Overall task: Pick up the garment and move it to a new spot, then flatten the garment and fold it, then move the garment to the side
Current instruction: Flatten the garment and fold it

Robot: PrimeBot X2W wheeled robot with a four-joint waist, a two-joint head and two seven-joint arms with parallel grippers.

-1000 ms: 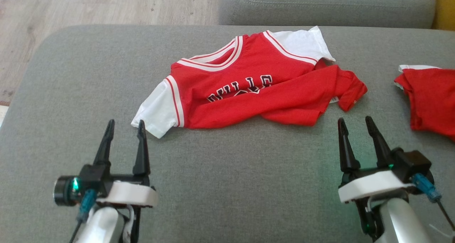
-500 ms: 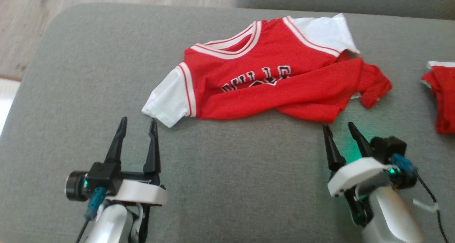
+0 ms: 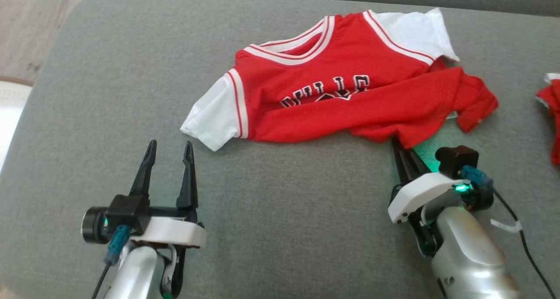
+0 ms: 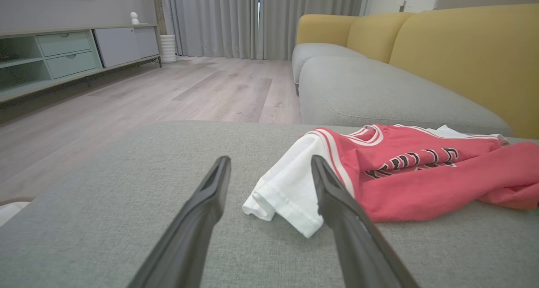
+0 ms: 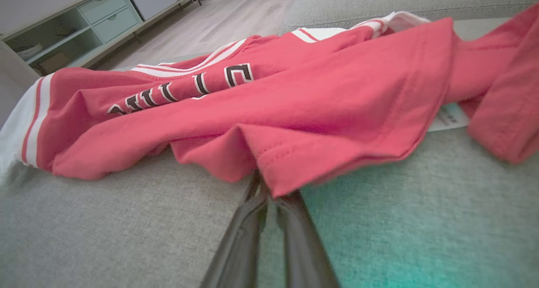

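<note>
Left gripper (image 3: 169, 143) hovers spread wide just short of the white sleeve (image 3: 212, 124). Right gripper (image 3: 399, 148) looks pinched on the jersey (image 3: 350, 67) at its near red hem, tips buried under the fold. Lift slowly, so the hem can't slip free. The jersey lies crumpled toward the seat cushion's (image 3: 284, 211) far edge, its lettering (image 3: 326, 91) half-covered.

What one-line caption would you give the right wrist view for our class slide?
Right hand pinches the near hem of the crumpled red jersey lying on the grey cushion.
</note>
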